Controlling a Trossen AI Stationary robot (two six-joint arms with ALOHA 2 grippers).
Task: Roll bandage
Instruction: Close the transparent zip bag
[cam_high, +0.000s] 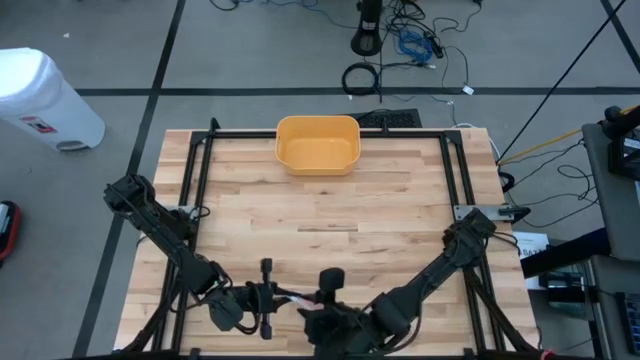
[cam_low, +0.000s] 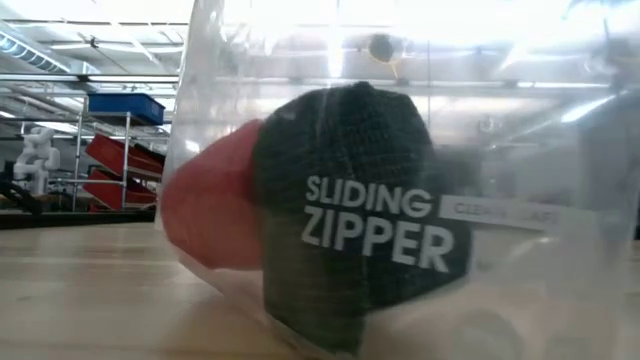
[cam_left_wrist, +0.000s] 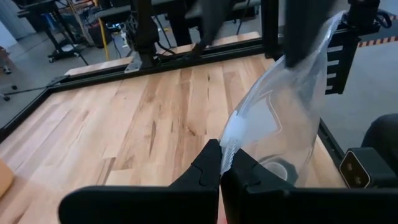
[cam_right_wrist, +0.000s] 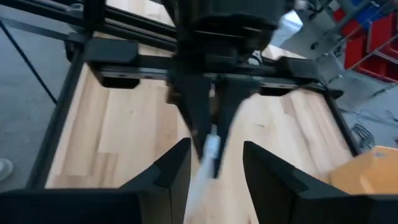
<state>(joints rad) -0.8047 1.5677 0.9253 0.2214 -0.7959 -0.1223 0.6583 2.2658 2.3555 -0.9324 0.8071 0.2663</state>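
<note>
At the near edge of the table (cam_high: 400, 210), the left gripper (cam_left_wrist: 221, 167) is pressed together on the edge of a clear zipper bag (cam_left_wrist: 283, 118). The right gripper (cam_right_wrist: 214, 163) stands spread, its fingers on both sides of the bag's edge without touching it. The bag holds a black bandage roll (cam_low: 360, 220) and something red (cam_low: 205, 215). A yellow bin (cam_high: 317, 143) stands at the far edge.

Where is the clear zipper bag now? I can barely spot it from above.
The zipper bag hangs at the table's near edge, its top pinched in the shut left pincer, with the right pincer open just beside it.
</note>
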